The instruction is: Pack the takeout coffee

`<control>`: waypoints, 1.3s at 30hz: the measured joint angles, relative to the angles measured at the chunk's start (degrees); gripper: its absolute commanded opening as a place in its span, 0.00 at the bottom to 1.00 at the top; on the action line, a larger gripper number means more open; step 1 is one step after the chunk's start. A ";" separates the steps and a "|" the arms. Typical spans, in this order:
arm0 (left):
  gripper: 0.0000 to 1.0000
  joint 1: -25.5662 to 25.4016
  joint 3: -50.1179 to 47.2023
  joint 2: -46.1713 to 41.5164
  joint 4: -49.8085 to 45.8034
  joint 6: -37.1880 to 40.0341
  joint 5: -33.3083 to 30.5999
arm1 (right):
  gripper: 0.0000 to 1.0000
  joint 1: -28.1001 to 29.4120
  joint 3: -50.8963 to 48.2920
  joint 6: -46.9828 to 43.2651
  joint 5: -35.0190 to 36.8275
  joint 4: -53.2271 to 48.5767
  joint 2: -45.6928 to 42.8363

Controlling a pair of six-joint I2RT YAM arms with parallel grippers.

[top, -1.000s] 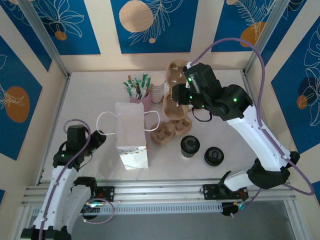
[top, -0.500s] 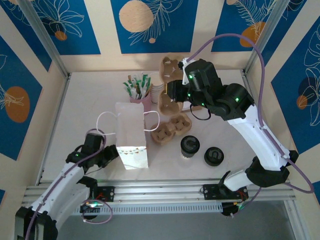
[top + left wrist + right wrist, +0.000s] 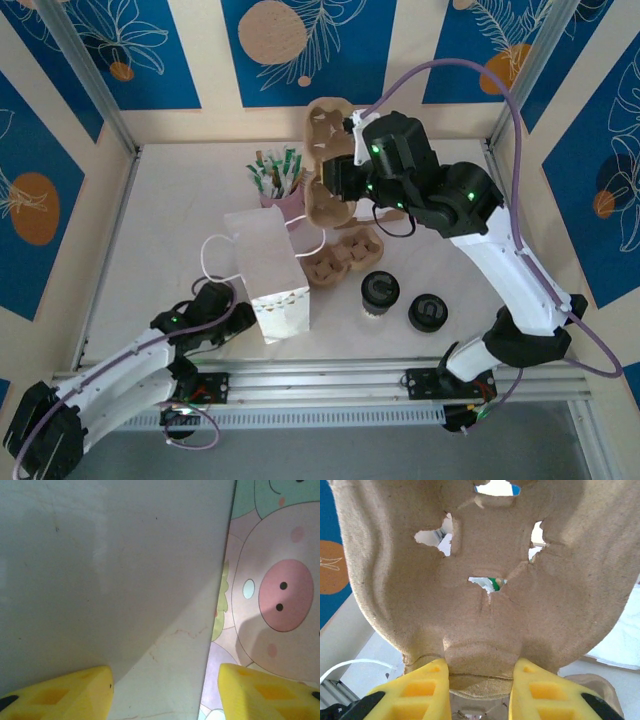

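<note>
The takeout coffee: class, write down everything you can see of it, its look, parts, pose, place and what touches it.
The takeout coffee is a small pale paper cup closed by a round black plastic lid. It stands upright on the pale table, toward the near edge, right of the white paper bag and close in front of a lying cardboard carrier. A loose black lid lies apart on its right.

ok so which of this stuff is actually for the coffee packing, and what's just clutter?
Job: coffee, bag, carrier in right gripper.
Likely clutter: loose lid, straw cup, second carrier.
</note>
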 measured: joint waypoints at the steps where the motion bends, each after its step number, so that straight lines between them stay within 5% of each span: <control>1: 0.59 -1.05 0.24 0.68 0.07 -0.48 -1.16 | 0.28 0.57 0.63 -0.52 -0.11 0.00 0.33; 13: 0.61 -10.01 3.72 9.86 0.11 -3.56 -10.95 | 0.28 8.00 5.14 -6.56 -0.35 -1.73 5.44; 24: 0.63 -12.39 6.03 14.51 -0.46 -3.48 -13.60 | 0.27 8.79 5.51 -7.93 -5.05 -5.77 9.53; 39: 0.68 -13.35 4.46 3.02 3.23 1.27 -14.56 | 0.26 12.74 5.70 -9.79 -8.70 -6.01 12.76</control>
